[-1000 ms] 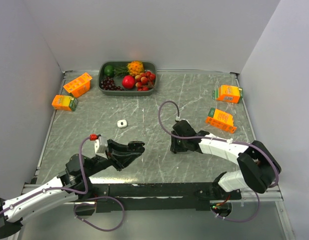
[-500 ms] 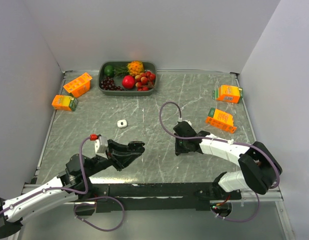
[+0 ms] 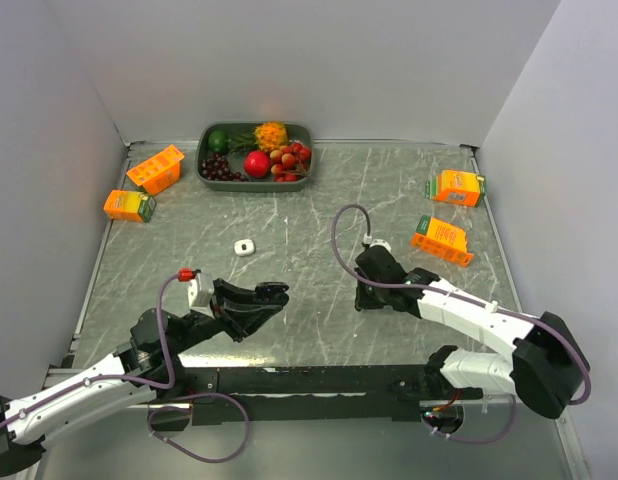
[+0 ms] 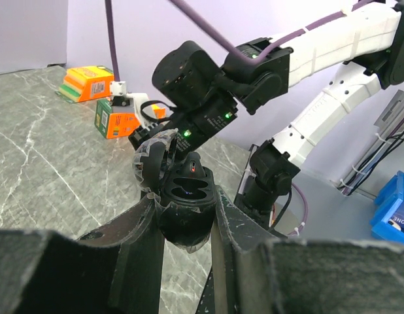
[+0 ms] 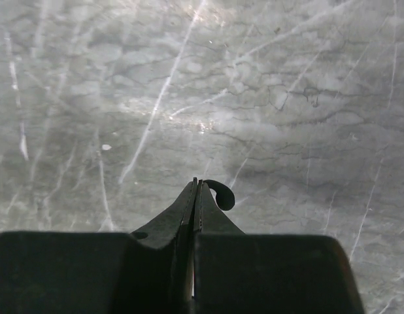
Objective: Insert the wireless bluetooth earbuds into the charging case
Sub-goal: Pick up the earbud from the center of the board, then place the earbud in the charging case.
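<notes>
Nearest, at the lower left of the top view, the left gripper [image 4: 184, 216] is clamped on the open black charging case [image 4: 189, 186]. Right of centre, the right gripper [image 5: 197, 186] has its fingers pressed together, with a black earbud [image 5: 221, 195] caught at the very tip. The bud is probably light, hard and slippery, so a pinch across its body would be more secure. Farther up, a small white object [image 3: 245, 247] lies on the table [image 3: 389, 190].

You see a tray [image 3: 202, 172] of fruit [image 3: 257, 163] at the top middle. Two orange cartons [image 3: 155, 168] [image 3: 129, 205] lie upper left, and two more cartons [image 3: 457, 187] [image 3: 441, 239] lie at the right, on the gray table [image 3: 289, 225].
</notes>
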Available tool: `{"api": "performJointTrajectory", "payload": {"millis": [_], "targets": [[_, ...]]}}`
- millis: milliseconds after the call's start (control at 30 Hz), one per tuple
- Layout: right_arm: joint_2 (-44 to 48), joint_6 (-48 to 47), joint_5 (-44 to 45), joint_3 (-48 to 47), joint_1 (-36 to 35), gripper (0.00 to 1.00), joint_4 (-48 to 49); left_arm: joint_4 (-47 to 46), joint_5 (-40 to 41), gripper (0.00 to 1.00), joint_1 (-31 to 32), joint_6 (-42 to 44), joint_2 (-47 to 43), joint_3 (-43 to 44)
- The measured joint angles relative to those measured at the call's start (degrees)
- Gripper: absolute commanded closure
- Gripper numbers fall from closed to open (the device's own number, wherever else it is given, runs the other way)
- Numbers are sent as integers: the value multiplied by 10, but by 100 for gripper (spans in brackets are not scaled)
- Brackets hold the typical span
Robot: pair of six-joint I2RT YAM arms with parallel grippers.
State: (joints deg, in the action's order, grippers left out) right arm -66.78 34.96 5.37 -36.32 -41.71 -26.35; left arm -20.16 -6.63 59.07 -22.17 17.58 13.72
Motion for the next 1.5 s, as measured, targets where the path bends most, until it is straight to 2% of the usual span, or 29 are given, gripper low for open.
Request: {"api": "performJointTrajectory", "payload": {"millis": [200,433,667,1000,1200,1300,1400,1500], "targets": [[35,-29,-21,0,-5,100,12,0,1,99,0,0,-1,0],[140,-93,-101,-3,-31,100,75,3,6,99,0,0,-5,0],[180,-150,-221,-59,-34,100,125,2,20,99,0,-2,-22,-1],[202,-152,-446,-100,-34,100,265,-42,12,99,1,-26,-38,-23],[178,-108,-596,-139,-34,100,374,-68,-30,99,0,-28,-2,-15],[163,-56,-663,-144,-34,100,454,-91,-56,99,-1,-33,27,-10],[135,33,-721,-142,-34,100,578,-123,-99,99,-11,-52,67,-1],[83,170,-764,-141,-34,100,759,-153,-150,99,-28,-75,108,16]]}}
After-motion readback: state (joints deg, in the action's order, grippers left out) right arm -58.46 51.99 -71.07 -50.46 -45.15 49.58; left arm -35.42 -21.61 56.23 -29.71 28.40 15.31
